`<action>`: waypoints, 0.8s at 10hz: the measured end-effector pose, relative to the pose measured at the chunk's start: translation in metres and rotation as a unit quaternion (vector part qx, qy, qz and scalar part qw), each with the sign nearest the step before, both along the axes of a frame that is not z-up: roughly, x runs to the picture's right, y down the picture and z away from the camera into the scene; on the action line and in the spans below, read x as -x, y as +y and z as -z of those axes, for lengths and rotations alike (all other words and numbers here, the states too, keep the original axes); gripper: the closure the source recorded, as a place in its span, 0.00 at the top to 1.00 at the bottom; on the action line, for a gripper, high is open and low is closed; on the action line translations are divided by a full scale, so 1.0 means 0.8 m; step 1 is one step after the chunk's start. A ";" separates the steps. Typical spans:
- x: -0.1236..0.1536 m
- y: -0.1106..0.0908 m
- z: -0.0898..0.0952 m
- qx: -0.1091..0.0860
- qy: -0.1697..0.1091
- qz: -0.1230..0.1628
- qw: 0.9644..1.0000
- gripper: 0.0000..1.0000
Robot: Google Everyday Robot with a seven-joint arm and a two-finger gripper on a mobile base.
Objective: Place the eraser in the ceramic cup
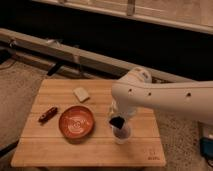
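Note:
The pale ceramic cup (123,136) stands on the wooden table (55,152), right of the orange bowl. My gripper (116,119) hangs from the big white arm directly over the cup's left rim. It is shut on the small black eraser (117,123), whose lower end is still above the cup's mouth. The arm hides the table behind the cup.
An orange-brown bowl (76,122) sits just left of the cup. A beige square block (81,94) lies at the table's back. A dark red stick (47,114) lies at the left. A metal rail (60,52) runs behind the table.

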State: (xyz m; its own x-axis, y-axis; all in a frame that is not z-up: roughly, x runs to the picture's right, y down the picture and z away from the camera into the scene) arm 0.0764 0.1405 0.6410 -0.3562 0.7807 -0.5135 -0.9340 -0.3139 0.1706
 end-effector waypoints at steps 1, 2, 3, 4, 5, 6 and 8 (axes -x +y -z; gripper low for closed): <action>-0.003 0.003 0.003 0.001 0.001 0.000 1.000 0.00; -0.004 0.006 0.005 0.001 0.001 0.001 1.000 0.00; -0.006 0.008 0.008 -0.002 0.001 0.002 1.000 0.00; -0.008 0.012 0.010 -0.004 0.002 0.002 1.000 0.00; -0.011 0.017 0.009 -0.006 0.004 0.000 1.000 0.00; -0.013 0.023 0.007 -0.008 0.006 -0.001 1.000 0.00; -0.014 0.034 -0.003 -0.012 0.006 0.001 1.000 0.00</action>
